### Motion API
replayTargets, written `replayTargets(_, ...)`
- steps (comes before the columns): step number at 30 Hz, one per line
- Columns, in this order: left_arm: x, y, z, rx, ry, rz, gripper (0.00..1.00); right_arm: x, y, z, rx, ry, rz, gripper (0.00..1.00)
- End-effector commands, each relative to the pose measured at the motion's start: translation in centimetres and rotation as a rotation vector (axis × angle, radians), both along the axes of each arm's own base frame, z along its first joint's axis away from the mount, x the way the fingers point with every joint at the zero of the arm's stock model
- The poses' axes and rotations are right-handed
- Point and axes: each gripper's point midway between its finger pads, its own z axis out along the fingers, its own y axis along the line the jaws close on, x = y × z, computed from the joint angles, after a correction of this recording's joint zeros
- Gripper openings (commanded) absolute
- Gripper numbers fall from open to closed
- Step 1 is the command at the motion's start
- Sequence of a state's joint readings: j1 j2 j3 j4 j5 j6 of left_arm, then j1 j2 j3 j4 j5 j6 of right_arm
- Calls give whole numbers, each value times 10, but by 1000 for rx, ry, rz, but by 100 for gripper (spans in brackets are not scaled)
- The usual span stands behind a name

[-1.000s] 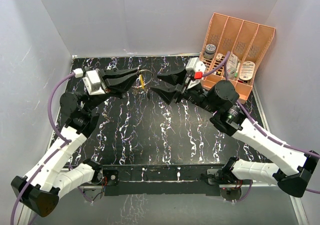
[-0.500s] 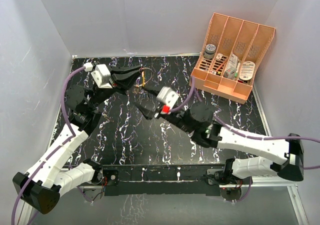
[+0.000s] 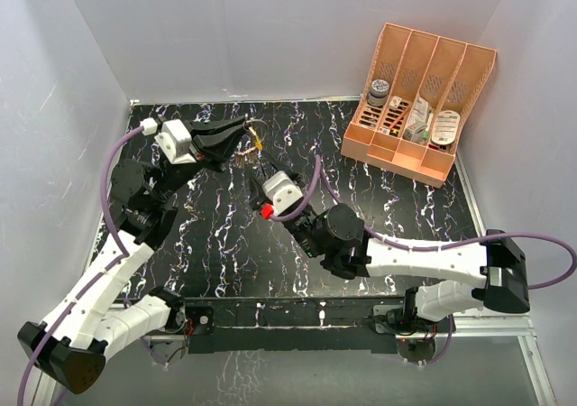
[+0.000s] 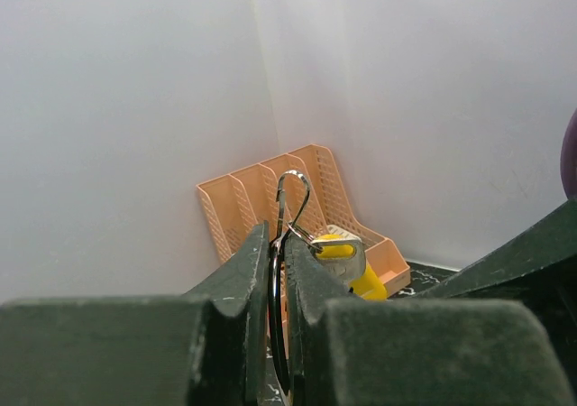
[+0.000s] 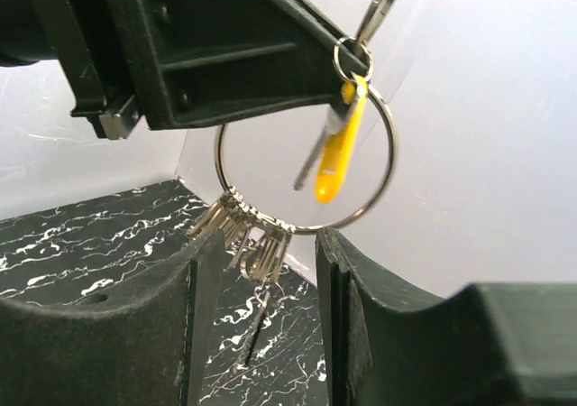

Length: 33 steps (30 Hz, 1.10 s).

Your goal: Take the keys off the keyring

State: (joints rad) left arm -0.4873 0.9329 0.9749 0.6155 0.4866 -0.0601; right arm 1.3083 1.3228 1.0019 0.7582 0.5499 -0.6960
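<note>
The left gripper (image 4: 278, 244) clamped the keyring (image 5: 390, 149) upright, its keys (image 5: 245, 230) dangling just above the parted jaws of the right gripper (image 5: 269, 248).

We find the keyring (image 5: 393, 149) up in the left gripper (image 4: 278, 253), the keys (image 5: 243, 235) hanging under it, the right gripper (image 5: 270, 253) just below them.

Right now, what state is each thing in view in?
left gripper, shut on the keyring.
right gripper, open, pointed at the keyring.
keyring, held in the air, closed loop.
keys, threaded on the keyring, hanging down.
orange rack, upright, compartments partly filled.
</note>
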Motion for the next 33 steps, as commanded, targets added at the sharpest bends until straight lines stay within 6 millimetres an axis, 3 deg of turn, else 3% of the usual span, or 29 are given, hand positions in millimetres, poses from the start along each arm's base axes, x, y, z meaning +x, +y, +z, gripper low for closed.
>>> replayTargets(1,-7,15,20,-30,-71,66,0,-10,-23,30,102,-17,-20,42)
replayTargets(10,2,16,14,-17,-59,99,0,-32,-24,44,114,0,48,41)
replayTargets(22,-9,8,8,-17,-44,18,0,-21,-23,59,131,-65,-64,46)
replayTargets(33,-20,12,2,-18,-40,5,0,-21,-23,72,156,-81,-76,46)
